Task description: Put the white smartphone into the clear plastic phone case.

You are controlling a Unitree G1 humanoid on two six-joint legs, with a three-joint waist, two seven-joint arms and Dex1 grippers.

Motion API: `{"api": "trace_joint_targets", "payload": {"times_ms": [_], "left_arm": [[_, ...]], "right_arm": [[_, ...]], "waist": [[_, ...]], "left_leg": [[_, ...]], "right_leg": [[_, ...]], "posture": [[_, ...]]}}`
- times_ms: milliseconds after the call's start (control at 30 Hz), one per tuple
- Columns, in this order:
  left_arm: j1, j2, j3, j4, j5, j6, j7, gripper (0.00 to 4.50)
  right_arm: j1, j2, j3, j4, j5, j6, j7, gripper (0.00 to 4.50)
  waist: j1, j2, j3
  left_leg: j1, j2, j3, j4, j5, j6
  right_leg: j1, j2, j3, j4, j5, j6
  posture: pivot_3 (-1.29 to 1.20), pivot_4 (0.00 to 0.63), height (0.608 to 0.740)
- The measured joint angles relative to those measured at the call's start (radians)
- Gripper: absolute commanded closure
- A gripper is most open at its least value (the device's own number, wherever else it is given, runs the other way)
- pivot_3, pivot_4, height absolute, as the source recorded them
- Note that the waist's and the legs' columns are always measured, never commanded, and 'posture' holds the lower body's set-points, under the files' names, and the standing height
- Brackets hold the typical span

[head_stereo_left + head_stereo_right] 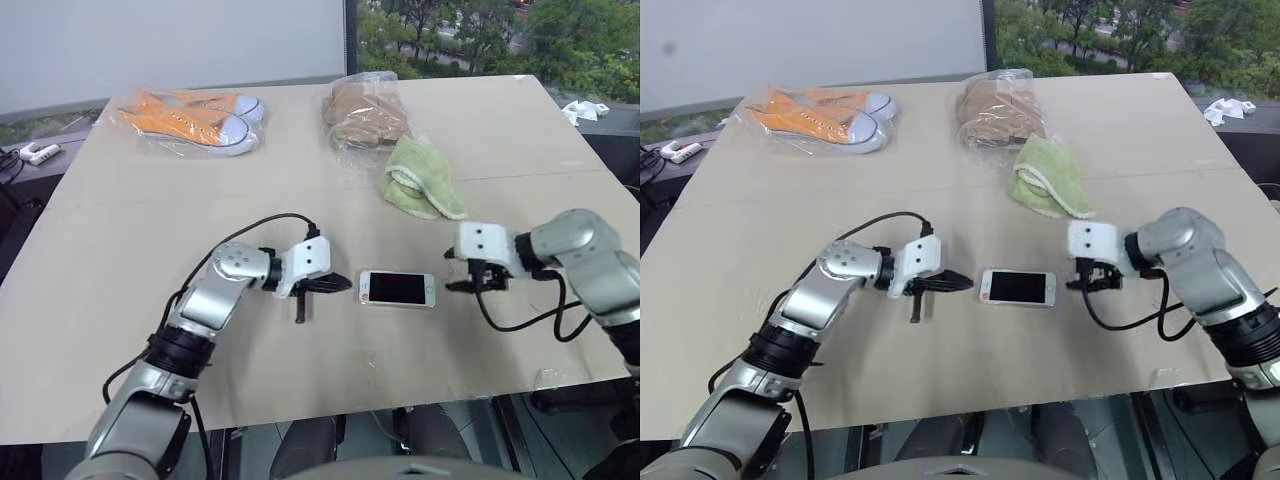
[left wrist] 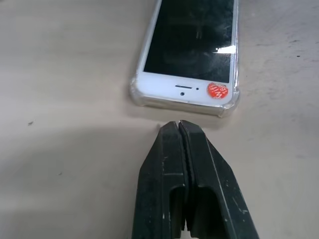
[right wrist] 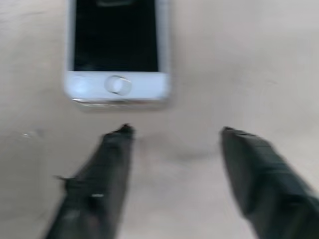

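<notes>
Lying flat on counter (image 1: 120,290) between both pincers: white smartphone (image 1: 398,289), screen up, seated inside clear plastic phone case (image 2: 227,105), rim visible around corners; red mark at end facing left pincer (image 1: 335,285); left pincer fingers pressed together, empty, tip just beside phone's end, not touching; right pincer (image 1: 458,286) fingers parted, holding nothing, near home-button end, apart from it; farther back on counter: orange sneakers in bag (image 1: 190,118), bagged tan item (image 1: 364,110), green cloth (image 1: 421,178).

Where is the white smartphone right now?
The white smartphone lies flat on the table, screen up inside the clear case, between the left gripper and right gripper.
</notes>
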Motion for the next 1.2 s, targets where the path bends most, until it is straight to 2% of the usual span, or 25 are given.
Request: {"api": "trace_joint_targets", "payload": {"times_ms": [100, 133, 300, 467, 667, 1033, 1167, 1200], "left_arm": [[0.011, 0.03, 0.027, -0.038, -0.022, 0.018, 0.001, 4.5], [0.016, 0.035, 0.04, -0.05, -0.03, 0.022, 0.002, 4.5], [0.054, 0.044, 0.087, -0.134, -0.115, 0.04, -0.011, 4.5], [0.122, 0.073, 0.122, -0.175, -0.179, 0.041, -0.033, 4.5], [0.14, 0.068, 0.14, -0.19, -0.238, 0.035, -0.038, 4.5], [0.158, 0.075, 0.165, -0.219, -0.262, 0.046, 0.011, 4.5], [0.158, 0.091, 0.194, -0.27, -0.293, 0.103, 0.036, 4.5], [0.156, 0.094, 0.202, -0.28, -0.306, 0.118, 0.039, 4.25]], "right_arm": [[0.045, -0.004, -0.105, -0.002, 0.076, 0.032, -0.026, 4.18], [0.064, 0.013, -0.149, -0.013, 0.113, 0.049, -0.04, 4.46], [0.209, 0.173, -0.276, -0.116, 0.269, 0.085, -0.149, 4.46], [0.351, 0.279, -0.248, -0.094, 0.283, -0.008, -0.235, 4.46], [0.354, 0.299, -0.238, 0.0, 0.277, -0.169, -0.253, 4.46], [0.353, 0.283, -0.225, 0.041, 0.298, -0.221, -0.217, 4.46], [0.351, 0.281, -0.218, 0.078, 0.293, -0.255, -0.219, 4.46], [0.35, 0.281, -0.217, 0.083, 0.291, -0.26, -0.219, 4.5]], "waist": [[0.003, 0.0, 0.0], [0.003, 0.0, 0.0], [0.002, 0.0, 0.0], [0.001, 0.0, 0.0], [0.0, 0.0, 0.0], [0.0, 0.0, 0.0], [-0.001, 0.0, 0.0], [0.0, 0.0, 0.0]], "left_leg": [[0.0, 0.0, 0.0, -0.001, 0.0, 0.0], [0.0, 0.0, 0.0, -0.001, 0.0, 0.0], [0.0, 0.001, 0.0, -0.002, 0.0, 0.0], [0.001, 0.0, 0.001, -0.002, 0.0, 0.0], [0.002, 0.001, 0.001, -0.002, 0.0, 0.0], [0.002, 0.001, 0.001, -0.002, 0.0, 0.0], [0.002, 0.001, 0.001, -0.002, 0.0, 0.0], [0.003, 0.001, 0.001, -0.002, 0.0, 0.0]], "right_leg": [[0.0, 0.0, 0.0, -0.001, 0.0, 0.0], [0.0, 0.0, 0.0, -0.001, 0.0, 0.0], [0.0, 0.0, 0.0, -0.001, 0.0, 0.0], [0.001, 0.0, 0.001, 0.0, 0.0, 0.0], [0.001, 0.001, 0.001, 0.0, 0.0, 0.0], [0.001, 0.001, 0.001, 0.0, 0.0, 0.0], [0.001, 0.001, 0.001, 0.0, 0.0, 0.0], [0.001, 0.001, 0.001, 0.0, 0.0, 0.0]], "posture": [[0.0, 0.15, 0.74], [0.0, 0.15, 0.74], [0.0, 0.15, 0.74], [0.0, 0.15, 0.74], [0.0, 0.15, 0.74], [0.0, 0.15, 0.74], [0.0, 0.15, 0.74], [0.0, 0.15, 0.74]]}}
